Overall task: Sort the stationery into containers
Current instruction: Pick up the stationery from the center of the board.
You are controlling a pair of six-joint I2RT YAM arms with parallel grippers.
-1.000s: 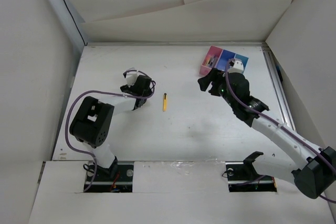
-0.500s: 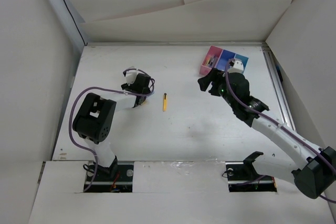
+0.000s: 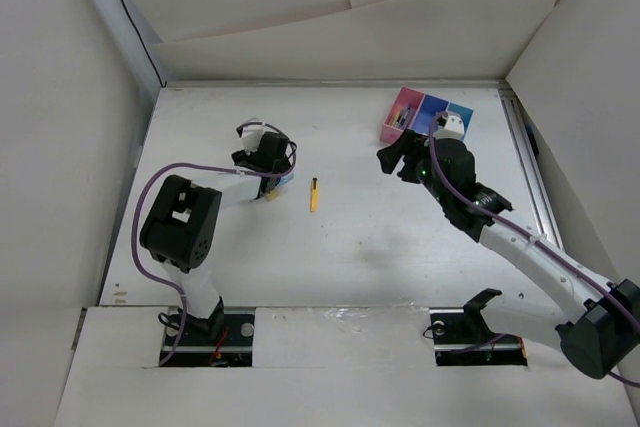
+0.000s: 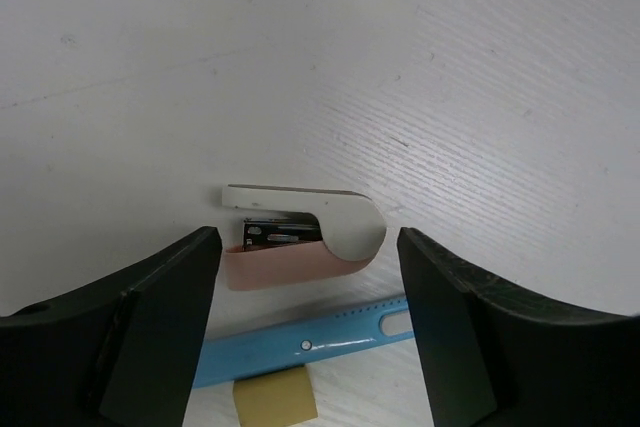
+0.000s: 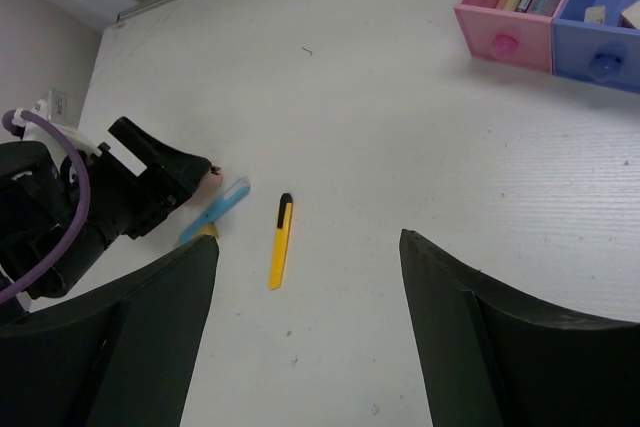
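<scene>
matt white table, smooth plastic pink stapler, glossy translucent plastic tray

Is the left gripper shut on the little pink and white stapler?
No, the left gripper is open, its fingers spread to either side of the pink and white stapler lying on the white table.

the left arm is sitting bent at the elbow, and the left gripper is pointing down low with its fingers spread wide. the right arm is lying stretched far forward, and the right gripper is holding its fingers wide apart too.
</scene>
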